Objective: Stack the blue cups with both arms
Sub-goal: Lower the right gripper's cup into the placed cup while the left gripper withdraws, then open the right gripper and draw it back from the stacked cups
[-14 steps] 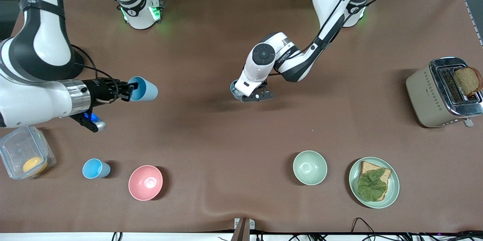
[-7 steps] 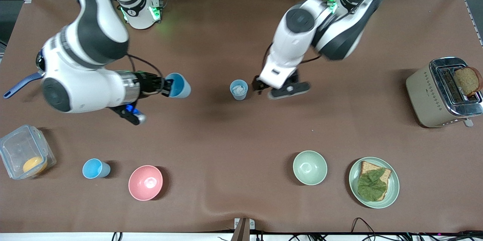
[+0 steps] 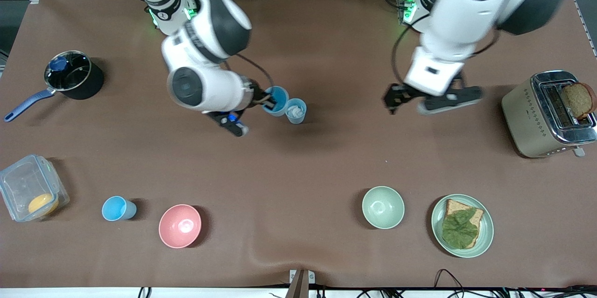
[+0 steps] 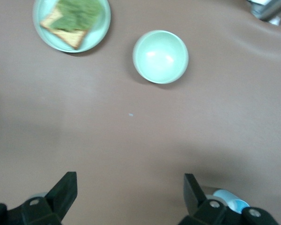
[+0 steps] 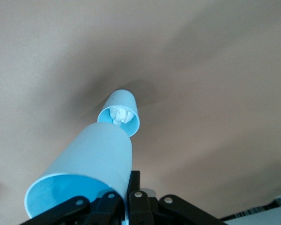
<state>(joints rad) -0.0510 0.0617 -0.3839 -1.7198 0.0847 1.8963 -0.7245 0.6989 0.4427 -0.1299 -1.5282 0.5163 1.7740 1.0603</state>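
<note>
Clenched on the rim of a smooth, tapered light-blue cup (image 3: 276, 100), the right gripper (image 3: 265, 100) is holding it tilted in the air, just beside and partly over a second blue cup (image 3: 295, 111) that is standing upright mid-table. In the right wrist view the held cup (image 5: 82, 171) is showing one finger inside its wall and one outside, with its base pointing toward the standing cup (image 5: 119, 113); whether the two are touching cannot be told. The standing cup is holding something white and crumpled (image 5: 119, 115) inside.

Spread wide and holding nothing, the left gripper (image 3: 405, 98) is hanging over bare brown cloth toward the left arm's end of the table, well apart from both cups. Its black fingers (image 4: 65, 188) are framing open tabletop in the left wrist view, and part of the cups is peeking out at the edge of that picture, mostly cut off.

A third blue cup (image 3: 117, 208) is standing nearer the front camera, toward the right arm's end, between a clear lidded container (image 3: 31, 187) and a glossy pink bowl (image 3: 180, 225). A pale green bowl (image 3: 383, 207) is sitting beside a green plate (image 3: 486, 232) carrying bread and a leaf.
</note>
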